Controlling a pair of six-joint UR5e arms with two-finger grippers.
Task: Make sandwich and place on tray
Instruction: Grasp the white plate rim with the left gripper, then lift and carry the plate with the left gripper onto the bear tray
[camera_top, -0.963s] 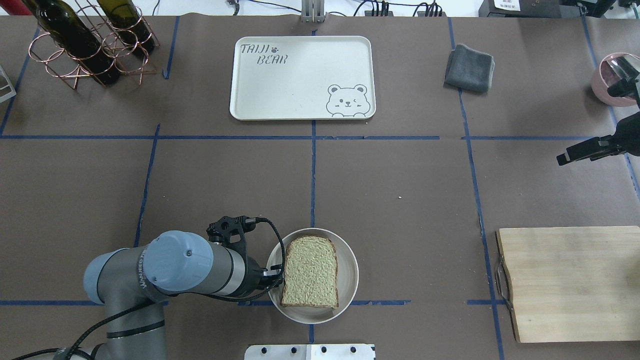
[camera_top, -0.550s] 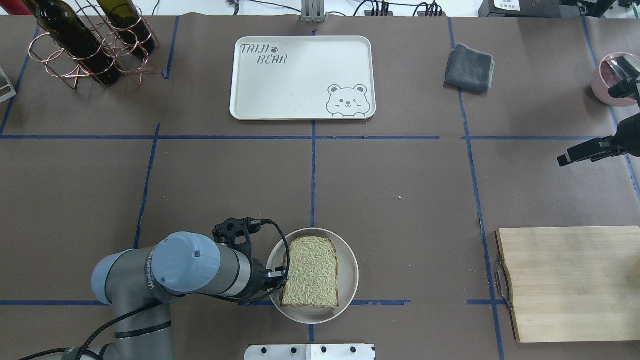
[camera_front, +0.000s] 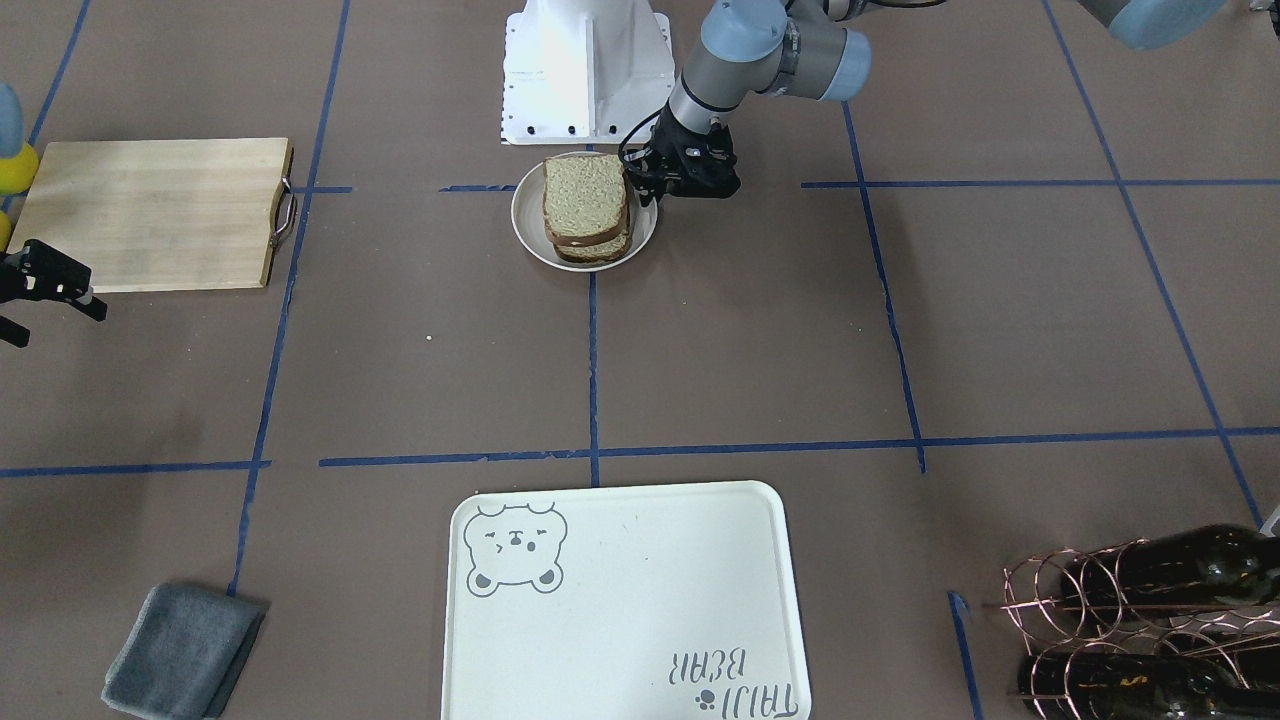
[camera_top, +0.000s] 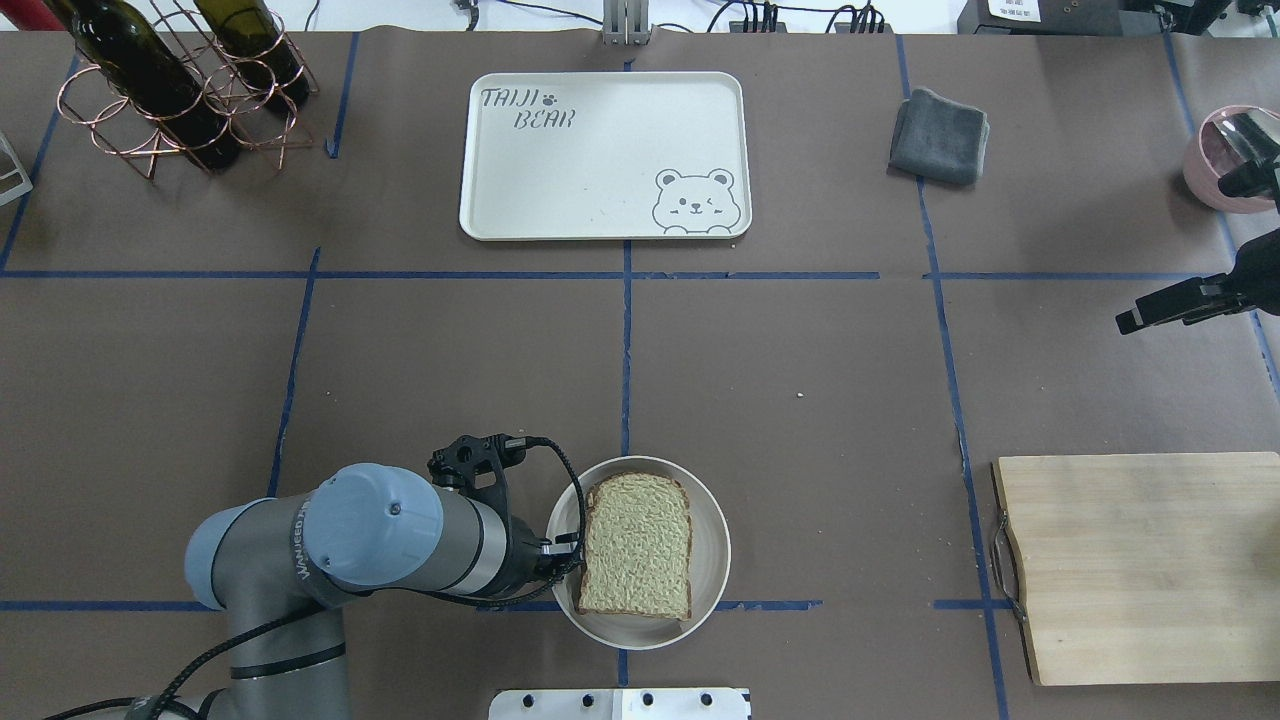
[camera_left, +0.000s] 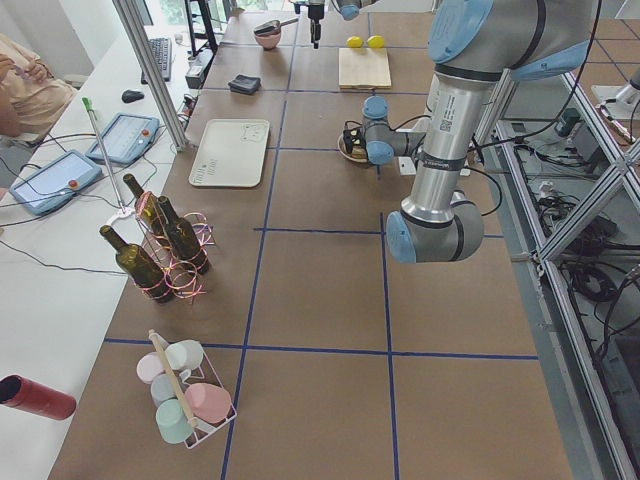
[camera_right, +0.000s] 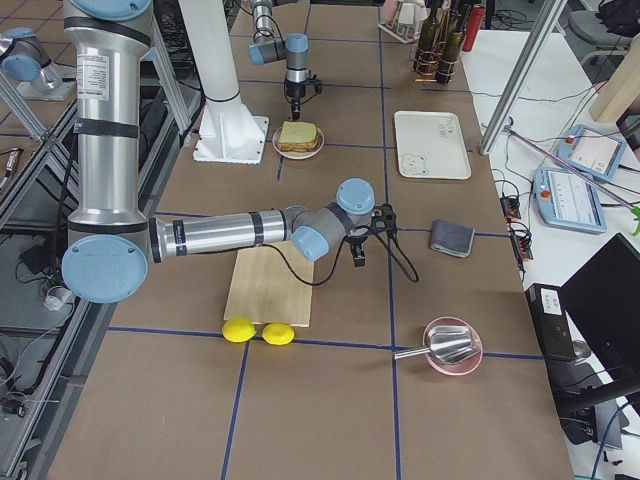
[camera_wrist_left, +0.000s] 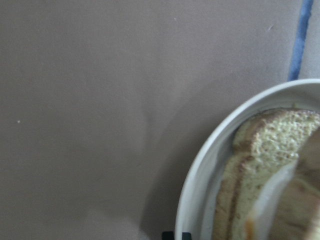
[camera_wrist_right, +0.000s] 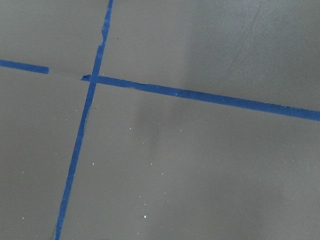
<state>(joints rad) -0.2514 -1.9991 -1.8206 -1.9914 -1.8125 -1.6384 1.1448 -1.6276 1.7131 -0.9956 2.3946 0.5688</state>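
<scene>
The sandwich (camera_top: 637, 556), two tan speckled slices with a pale layer between them, lies on a small round white plate (camera_top: 712, 560) near my base. It also shows in the front view (camera_front: 586, 200) and the left wrist view (camera_wrist_left: 260, 165). My left gripper (camera_top: 572, 555) is at the plate's left rim and shut on it; the front view shows it (camera_front: 650, 195) low beside the plate (camera_front: 530, 235). The cream bear tray (camera_top: 600, 170) lies bare at the far middle. My right gripper (camera_top: 1128, 320) hangs open and empty over bare table at the right.
A wooden cutting board (camera_top: 1140, 565) lies at the near right. A grey cloth (camera_top: 940, 135) lies right of the tray. A copper rack with wine bottles (camera_top: 180, 90) stands at the far left. A pink bowl (camera_top: 1225, 160) sits at the far right edge.
My left gripper has moved a little to the right, and the plate with the sandwich has slid right with it. The right arm has barely moved.
</scene>
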